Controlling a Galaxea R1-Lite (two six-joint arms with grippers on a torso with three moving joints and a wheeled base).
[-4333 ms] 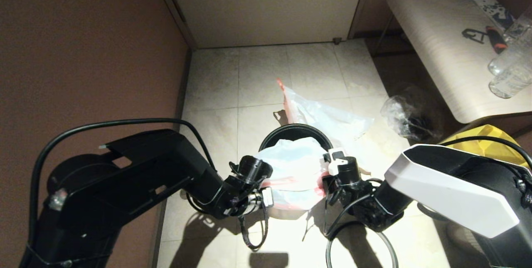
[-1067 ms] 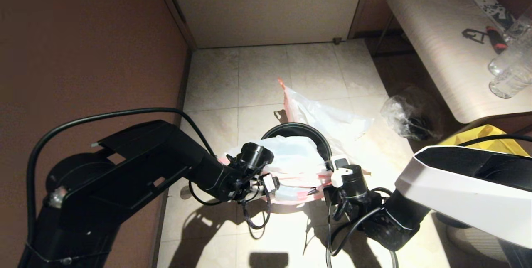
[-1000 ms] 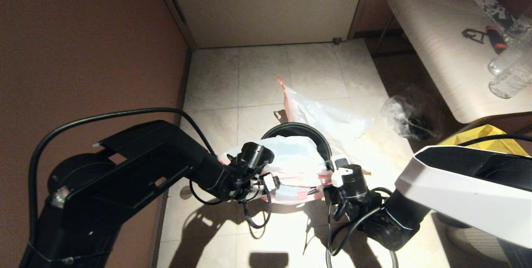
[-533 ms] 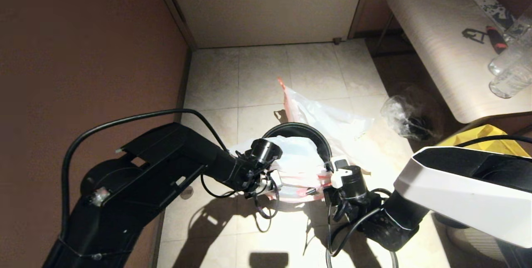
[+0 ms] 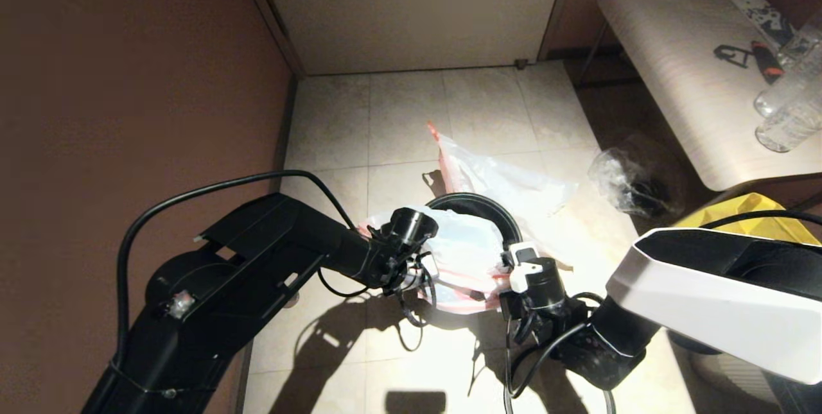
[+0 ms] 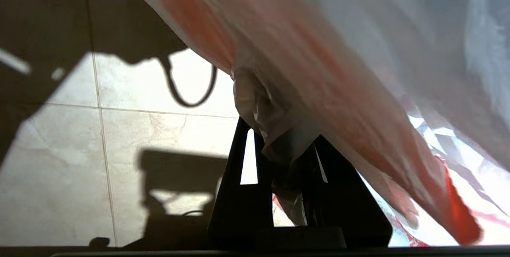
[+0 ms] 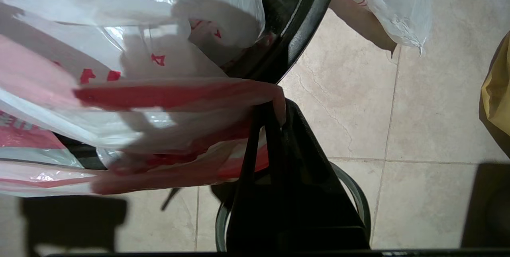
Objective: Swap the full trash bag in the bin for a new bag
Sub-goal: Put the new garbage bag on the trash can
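The black bin stands on the tiled floor between my two arms. The new bag, milky white with red characters, is draped across its near rim. At the bag's left edge my left gripper is shut on a bunch of its film. My right gripper is shut on the bag's red edge at the right, beside the bin's rim. A flat, empty-looking bag, see-through with an orange-pink edge, lies on the floor just behind the bin.
A thin grey hoop lies on the floor under my right gripper. A clear bag with dark contents and a yellow tote sit to the right, under a pale bench holding bottles. A brown wall closes the left.
My left gripper has moved forward and right to the bag's left edge and shut on it. The bag's left side is now bunched and pulled. The right gripper kept its hold.
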